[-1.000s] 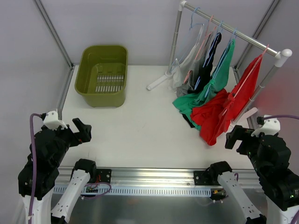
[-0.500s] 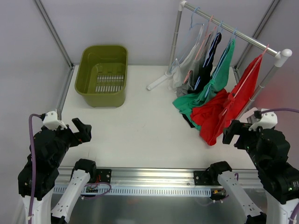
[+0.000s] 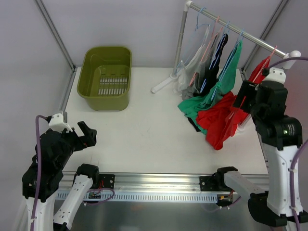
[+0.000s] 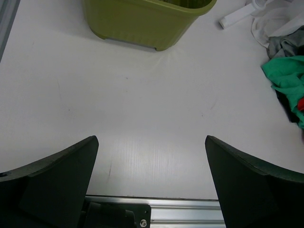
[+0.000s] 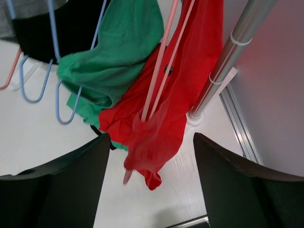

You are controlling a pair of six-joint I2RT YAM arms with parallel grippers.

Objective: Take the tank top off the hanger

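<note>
From above, the right gripper [image 3: 243, 100] has risen from its low spot near the table's [image 3: 144, 130] front right corner. It now hangs high, close against the red tank top [image 3: 222, 121]. The top is on its pink hanger [image 3: 232, 114] at the right end of the rail [image 3: 231, 32], its lower part bunched next to the green garment [image 3: 222, 79]. The left gripper [image 3: 86, 134] has barely moved and sits low at the front left, well apart from the olive basket [image 3: 106, 77].

In the left wrist view, both dark fingers [image 4: 52, 175] stand wide apart over bare table and grasp nothing. The basket is at the top edge and a corner of green cloth at the right.

In the right wrist view, the fingers [image 5: 247, 190] are spread but closing. The red tank top hangs just beyond them, its hanger's pink bars running down through the cloth. The rack's post [image 5: 223, 61] is to its right, and the blue hangers [image 5: 61, 85] are to its left.
</note>
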